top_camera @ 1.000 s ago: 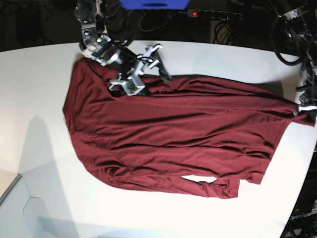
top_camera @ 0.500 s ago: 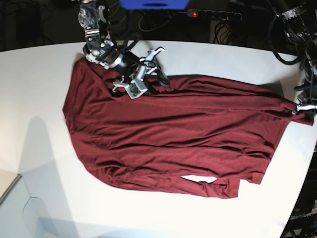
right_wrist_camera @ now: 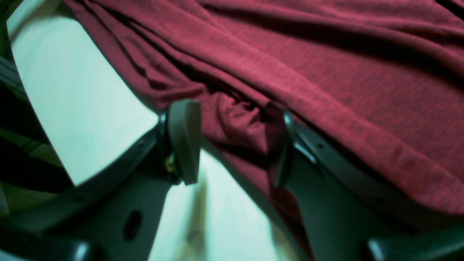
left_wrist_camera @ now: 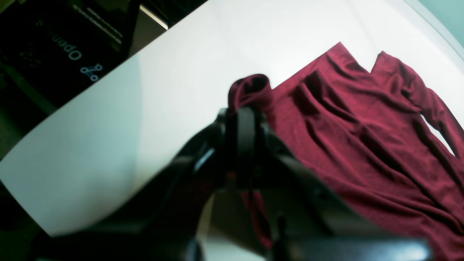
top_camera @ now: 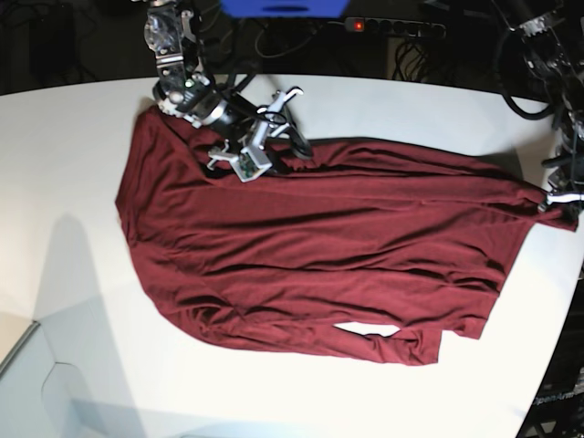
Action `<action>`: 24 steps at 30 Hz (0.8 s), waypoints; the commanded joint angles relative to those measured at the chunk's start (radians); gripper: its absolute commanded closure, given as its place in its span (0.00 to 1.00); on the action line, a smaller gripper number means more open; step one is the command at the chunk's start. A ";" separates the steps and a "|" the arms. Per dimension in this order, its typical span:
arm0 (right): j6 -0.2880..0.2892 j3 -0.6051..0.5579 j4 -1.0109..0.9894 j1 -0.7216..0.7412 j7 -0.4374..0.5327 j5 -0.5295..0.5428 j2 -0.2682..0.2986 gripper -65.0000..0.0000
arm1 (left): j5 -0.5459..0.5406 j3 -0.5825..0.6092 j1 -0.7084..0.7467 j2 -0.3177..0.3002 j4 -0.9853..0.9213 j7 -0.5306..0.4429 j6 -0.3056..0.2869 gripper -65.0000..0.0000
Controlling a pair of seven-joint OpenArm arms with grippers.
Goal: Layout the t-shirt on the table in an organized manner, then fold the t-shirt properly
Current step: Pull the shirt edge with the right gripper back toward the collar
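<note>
Shirt lies spread over most of the worktop, hem end toward the right edge, bunched sleeve along the far edge.

Left fingers are clamped shut on a rolled corner of the shirt at the worktop's right edge; base view shows that corner pulled to a point there.

Right fingers straddle a gathered fold of fabric near the far edge. One pad is off the cloth over bare worktop, the other is pressed into the fold. I can't tell if the pinch is real yet: the gap looks half-closed with cloth between.

My read: I'm in the layout phase, securing a second grip so I can tension the shirt between the arms.

How I'd do it well:
- Close the right fully before any lift and confirm the fold is caught by both pads, not just brushed.
- Take a single layer bundle, not the body fabric beneath.
- Keep the left clamped as the anchor.
- Pull slow and away from the left to flatten wrinkles without dragging the shirt off the right edge.
</note>
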 commanded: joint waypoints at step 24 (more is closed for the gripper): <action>0.006 -0.002 -0.031 0.021 0.022 0.019 0.000 1.00 | -0.004 -0.007 -0.012 -0.023 0.015 -0.024 -0.001 1.00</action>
